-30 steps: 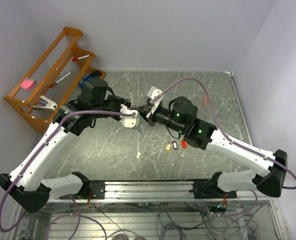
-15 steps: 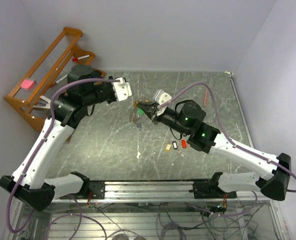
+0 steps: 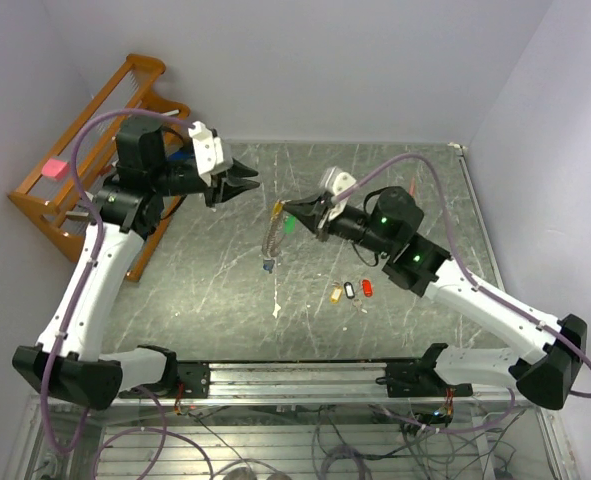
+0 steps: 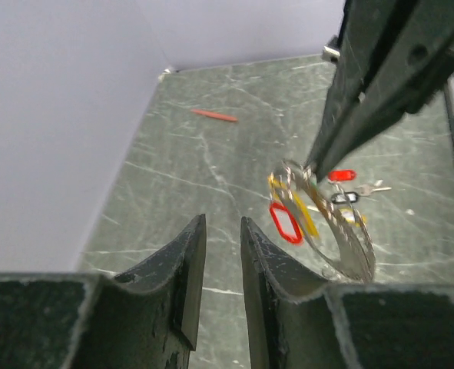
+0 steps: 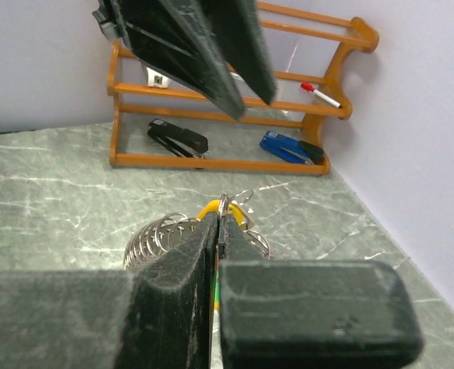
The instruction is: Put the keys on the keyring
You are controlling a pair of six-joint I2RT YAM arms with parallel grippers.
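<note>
Two grippers hang above the far half of the table (image 3: pixel 205 290), facing each other with a clear gap between them. On the left, in front of the wooden rack (image 3: pixel 45 205) that stands in the far left corner, the left gripper (image 3: pixel 243 183) points toward the middle. Its fingers (image 4: pixel 187 265) are a narrow slit apart with nothing between them, so it carries no key.

To its right, off the surface, hangs the keyring (image 3: pixel 272 238), an orange-yellow band with a silvery coil drooping under it. The right gripper (image 3: pixel 295 209) is pinched tight on its top. A green tag (image 3: pixel 288 225) hangs with the ring, and the left wrist view shows a red-framed tag (image 4: pixel 285 223) beside the band. I judge these to be keys already threaded on, though whether they are really on the loop is too small to tell.

Further right and nearer the front edge, three keys lie in a short row on the table, close together: a yellow-tagged key (image 3: pixel 336 293), a black-and-white one (image 3: pixel 350 290) and a red one (image 3: pixel 366 288). None is on the ring yet. A red pen (image 3: pixel 409 199) lies apart toward the far right corner.

By my reading the job is partly done: the ring is held up ready, and three keys remain to be picked up and threaded.
</note>
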